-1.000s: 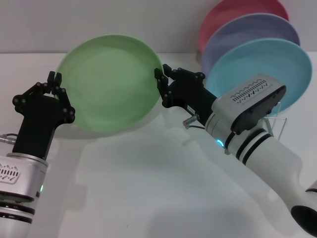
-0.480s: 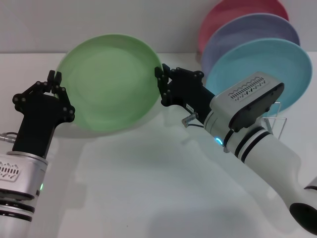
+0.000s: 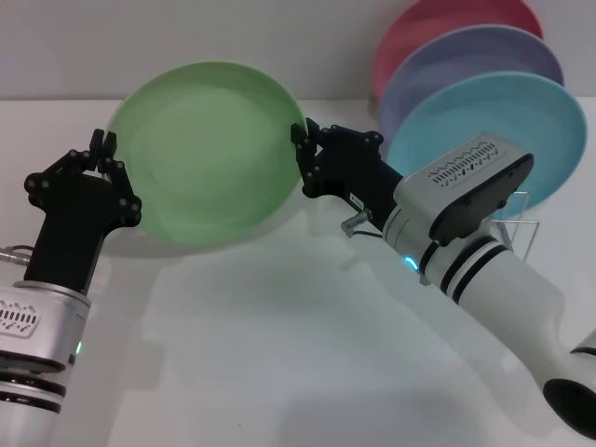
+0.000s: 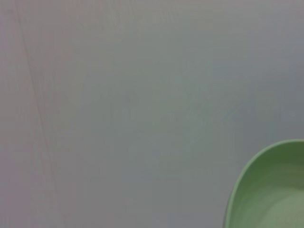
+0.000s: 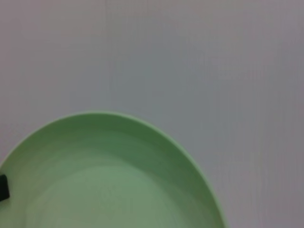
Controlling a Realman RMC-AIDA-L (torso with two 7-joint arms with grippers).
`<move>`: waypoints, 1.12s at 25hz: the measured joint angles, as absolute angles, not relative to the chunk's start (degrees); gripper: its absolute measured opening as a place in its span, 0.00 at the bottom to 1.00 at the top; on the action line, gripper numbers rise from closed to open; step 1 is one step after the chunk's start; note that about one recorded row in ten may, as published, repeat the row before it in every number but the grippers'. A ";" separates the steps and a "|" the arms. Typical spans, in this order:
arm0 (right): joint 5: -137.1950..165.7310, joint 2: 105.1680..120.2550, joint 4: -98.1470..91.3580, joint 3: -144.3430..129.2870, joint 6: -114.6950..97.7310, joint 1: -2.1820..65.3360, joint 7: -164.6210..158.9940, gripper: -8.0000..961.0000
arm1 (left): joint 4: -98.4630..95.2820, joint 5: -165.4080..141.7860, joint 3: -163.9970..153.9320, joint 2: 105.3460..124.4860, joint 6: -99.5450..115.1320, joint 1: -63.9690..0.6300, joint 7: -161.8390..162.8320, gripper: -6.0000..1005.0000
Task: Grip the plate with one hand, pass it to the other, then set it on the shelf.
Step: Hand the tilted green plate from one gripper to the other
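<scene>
The light green plate [image 3: 209, 154] hangs tilted above the white table, its inside facing me. My left gripper [image 3: 103, 146] is shut on its left rim. My right gripper [image 3: 303, 140] is shut on its right rim, so both hold it at once. The plate's rim also shows in the left wrist view [image 4: 266, 190] and in the right wrist view [image 5: 109, 175]. The silver wire shelf [image 3: 521, 228] stands at the far right, mostly hidden behind my right arm and the plates in it.
A pink plate [image 3: 447, 23], a lavender plate [image 3: 484, 56] and a light blue plate [image 3: 484, 116] stand upright in the shelf, one in front of the other. The white table [image 3: 261, 335] stretches below the arms, with a grey wall behind.
The plate and both grippers have not moved. The right gripper has stayed in place at the rim.
</scene>
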State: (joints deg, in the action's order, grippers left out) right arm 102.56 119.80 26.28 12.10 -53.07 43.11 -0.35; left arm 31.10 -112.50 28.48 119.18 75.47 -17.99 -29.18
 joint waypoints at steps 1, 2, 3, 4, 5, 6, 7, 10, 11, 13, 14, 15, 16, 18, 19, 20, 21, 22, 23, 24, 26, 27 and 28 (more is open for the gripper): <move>102.57 119.80 26.26 12.13 -53.03 43.17 -0.35 0.12 | 30.92 -112.50 28.47 119.18 75.45 -18.09 -29.18 0.11; 102.57 119.80 26.26 12.13 -53.03 43.17 -0.35 0.12 | 30.92 -112.50 28.47 119.18 75.45 -18.09 -29.18 0.11; 102.57 119.80 26.26 12.13 -53.00 43.23 -0.35 0.12 | 30.80 -112.50 28.41 119.18 75.44 -18.19 -29.18 0.11; 102.57 119.80 26.26 12.13 -53.00 43.23 -0.35 0.12 | 30.80 -112.50 28.41 119.18 75.44 -18.19 -29.18 0.11; 102.57 119.80 26.26 12.13 -52.99 43.25 -0.35 0.11 | 30.76 -112.50 28.37 119.18 75.43 -18.21 -29.18 0.11; 102.57 119.80 26.26 12.13 -52.99 43.28 -0.35 0.11 | 30.72 -112.50 28.34 119.18 75.41 -18.21 -29.18 0.11; 102.57 119.80 26.26 12.13 -52.99 43.28 -0.35 0.11 | 30.72 -112.50 28.34 119.18 75.41 -18.21 -29.18 0.11; 102.57 119.80 26.28 12.13 -52.99 43.28 -0.35 0.10 | 30.66 -112.50 28.32 119.18 75.40 -18.21 -29.18 0.11; 102.57 119.80 26.28 12.13 -52.99 43.28 -0.35 0.10 | 30.66 -112.50 28.31 119.18 75.40 -18.21 -29.18 0.11; 102.56 119.80 26.28 12.13 -52.99 43.27 -0.35 0.10 | 30.66 -112.50 28.30 119.18 75.40 -18.20 -29.18 0.11; 102.56 119.80 26.28 12.13 -52.99 43.27 -0.35 0.10 | 30.66 -112.50 28.30 119.18 75.40 -18.20 -29.18 0.11; 102.57 119.80 26.28 12.13 -52.99 43.27 -0.35 0.10 | 30.66 -112.50 28.30 119.18 75.40 -18.19 -29.18 0.11; 102.57 119.80 26.28 12.13 -52.99 43.26 -0.35 0.10 | 30.61 -112.50 28.30 119.18 75.40 -18.20 -29.17 0.11; 102.54 119.80 26.28 12.13 -52.99 43.29 -0.35 0.10 | 30.59 -112.50 28.30 119.18 75.40 -18.19 -29.12 0.11; 102.54 119.80 26.28 12.13 -52.99 43.29 -0.35 0.10 | 30.59 -112.50 28.30 119.18 75.40 -18.19 -29.12 0.11; 102.49 119.80 26.28 12.13 -52.99 43.31 -0.35 0.10 | 30.58 -112.50 28.30 119.18 75.41 -18.19 -29.08 0.11; 102.44 119.80 26.28 12.13 -52.99 43.32 -0.35 0.10 | 30.58 -112.50 28.30 119.18 75.44 -18.19 -29.03 0.12; 102.44 119.80 26.28 12.13 -52.99 43.32 -0.35 0.10 | 30.58 -112.50 28.30 119.18 75.44 -18.19 -29.03 0.12; 102.44 119.80 26.28 12.13 -52.99 43.33 -0.35 0.09 | 30.58 -112.50 28.26 119.18 75.47 -18.19 -29.01 0.12; 102.44 119.80 26.28 12.13 -52.99 43.33 -0.35 0.09 | 30.58 -112.50 28.26 119.18 75.47 -18.19 -29.01 0.12; 102.44 119.80 26.28 12.13 -52.99 43.33 -0.35 0.08 | 30.58 -112.50 28.20 119.18 75.54 -18.19 -28.98 0.12; 102.44 119.80 26.28 12.13 -52.99 43.33 -0.35 0.08 | 30.58 -112.50 28.20 119.18 75.54 -18.19 -28.98 0.12; 102.43 119.80 26.28 12.13 -53.00 43.33 -0.35 0.07 | 30.58 -112.50 28.18 119.18 75.56 -18.19 -28.96 0.12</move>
State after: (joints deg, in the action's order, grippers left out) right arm 102.44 119.80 26.28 12.13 -53.00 43.33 -0.35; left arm 30.58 -112.50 28.17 119.18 75.55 -18.19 -28.96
